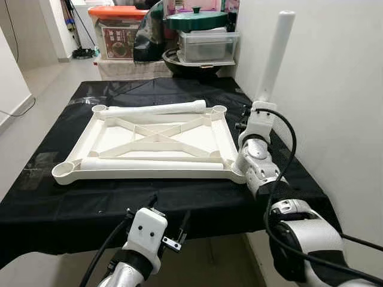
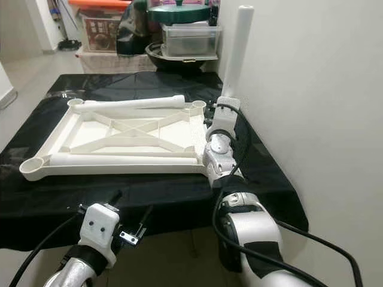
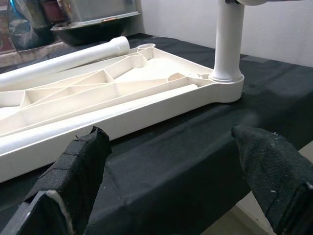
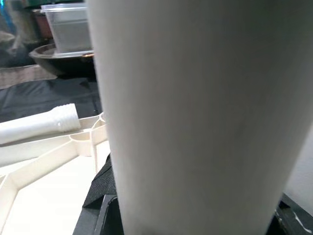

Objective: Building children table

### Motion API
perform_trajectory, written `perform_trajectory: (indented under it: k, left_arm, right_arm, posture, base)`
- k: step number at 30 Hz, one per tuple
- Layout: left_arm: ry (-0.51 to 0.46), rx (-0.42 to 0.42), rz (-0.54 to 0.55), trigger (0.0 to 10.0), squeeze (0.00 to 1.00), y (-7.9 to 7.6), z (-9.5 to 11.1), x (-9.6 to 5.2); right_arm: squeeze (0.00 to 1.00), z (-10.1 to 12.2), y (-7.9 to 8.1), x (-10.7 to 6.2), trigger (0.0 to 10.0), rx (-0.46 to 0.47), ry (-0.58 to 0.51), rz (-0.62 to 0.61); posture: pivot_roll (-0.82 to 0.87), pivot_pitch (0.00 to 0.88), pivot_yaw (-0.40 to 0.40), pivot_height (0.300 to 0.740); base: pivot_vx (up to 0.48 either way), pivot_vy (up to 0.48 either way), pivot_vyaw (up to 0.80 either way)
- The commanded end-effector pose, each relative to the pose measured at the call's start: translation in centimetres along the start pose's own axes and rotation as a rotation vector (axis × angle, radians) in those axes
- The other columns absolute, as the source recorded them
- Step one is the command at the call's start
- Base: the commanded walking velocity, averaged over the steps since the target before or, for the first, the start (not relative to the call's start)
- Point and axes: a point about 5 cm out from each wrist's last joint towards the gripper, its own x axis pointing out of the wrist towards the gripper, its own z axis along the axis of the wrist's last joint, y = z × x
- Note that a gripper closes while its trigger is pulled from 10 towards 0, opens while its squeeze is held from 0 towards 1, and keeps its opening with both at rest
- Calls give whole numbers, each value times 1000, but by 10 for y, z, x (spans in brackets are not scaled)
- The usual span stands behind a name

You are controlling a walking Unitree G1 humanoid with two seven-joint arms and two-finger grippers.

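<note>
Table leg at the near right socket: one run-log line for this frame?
right hand: shut on table leg, upright in tabletop corner socket | left hand: open, idle at cloth edge | two legs loose on tabletop

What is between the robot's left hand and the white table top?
Just bare black cloth, seen in the left wrist view, between the open left hand and the upside-down table top.

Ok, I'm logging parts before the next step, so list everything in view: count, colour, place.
Table top: one, white, upside down on the cloth.
Upright leg: one, white, standing in the near right corner socket.
Loose legs: two, white, lying on the far and near edges of the table top.
Cloth: one, black, covering the work surface.
Storage boxes and pots: several, mixed colours, behind the cloth.
Right gripper: holding the upright leg.
Left gripper: open, near the front edge.
</note>
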Motion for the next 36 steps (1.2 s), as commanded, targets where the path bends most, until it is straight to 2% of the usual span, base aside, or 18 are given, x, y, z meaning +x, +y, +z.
perform_trajectory:
  k: [1,5,7,8,11,14,15,17,19,20,23,28,29,31,32,33,35,36]
  left_arm:
    - [17,0,-6,10000,0,-2,-4,-1]
    - [17,-1,-6,10000,0,-2,-4,-1]
    - [17,-1,-6,10000,0,-2,-4,-1]
    - [16,-1,-7,10000,0,-2,-4,-1]
    - [16,-1,-8,10000,0,-3,-4,-1]
    - [15,-1,-8,10000,0,-2,-4,-1]
    - [15,-1,-8,10000,0,-2,-4,-1]
    - [15,1,-8,10000,0,-2,-4,-1]
    - [16,2,-8,10000,0,-2,-4,-1]
    - [17,4,-7,10000,0,-2,-3,-1]
    - [17,4,-6,10000,0,-2,-3,-1]
    - [17,0,-7,10000,0,-2,-3,-1]
    - [17,0,-7,10000,0,-2,-3,-1]
    - [17,0,-7,10000,0,-1,-3,-1]
    - [18,3,-6,10000,0,-1,-3,-1]
    - [18,3,-6,10000,0,-1,-3,-1]
    - [19,6,-2,10000,0,0,-3,-2]
    - [18,7,1,10000,0,1,-2,-1]
  right_arm:
    - [1000,-25,17,-9,10000,102,108,158]
    - [1000,-6,35,-11,10000,171,25,324]
    - [1000,-3,37,-11,10000,173,9,340]
    - [0,7,50,-14,10000,230,12,576]
    - [0,10,54,-16,10000,241,10,671]
    - [0,13,57,-24,10000,235,42,1000]
    - [0,13,57,-24,10000,235,42,1000]
    - [0,13,54,-31,10000,228,83,1194]
    - [0,12,54,-33,10000,225,102,1253]
    - [0,11,52,-45,10000,162,95,1453]
    - [0,7,53,-54,10000,122,102,1583]
    - [0,2,57,-61,10000,120,128,1667]
    - [0,-1,59,-63,5882,107,137,1676]
    - [0,-3,60,-64,5882,98,141,1680]
    - [0,-4,62,-65,0,73,131,1667]
    - [0,-4,62,-65,0,73,131,1667]
    - [0,-2,68,-53,0,54,110,1460]
    - [0,-1,67,-42,0,41,108,1272]
  posture:
    - [38,13,-51,740]
    - [38,13,-51,740]
    - [38,13,-51,740]
    - [38,13,-51,740]
    - [38,13,-51,740]
    - [36,6,-49,740]
    - [36,6,-49,740]
    - [36,6,-49,740]
    - [36,6,-49,740]
    - [43,12,-54,740]
    - [43,12,-54,740]
    - [44,19,-51,740]
    - [44,19,-51,740]
    - [44,19,-51,740]
    - [44,19,-51,740]
    - [44,19,-51,740]
    - [44,19,-51,740]
    - [48,26,-52,740]
  base:
    - [0,0,0]
    - [0,0,0]
    - [0,0,0]
    - [0,0,0]
    - [0,0,0]
    - [0,0,0]
    - [0,0,0]
    - [0,0,0]
    - [0,0,0]
    - [0,0,0]
    - [0,0,0]
    - [0,0,0]
    - [0,0,0]
    - [0,0,0]
    - [0,0,0]
    - [0,0,0]
    - [0,0,0]
    - [0,0,0]
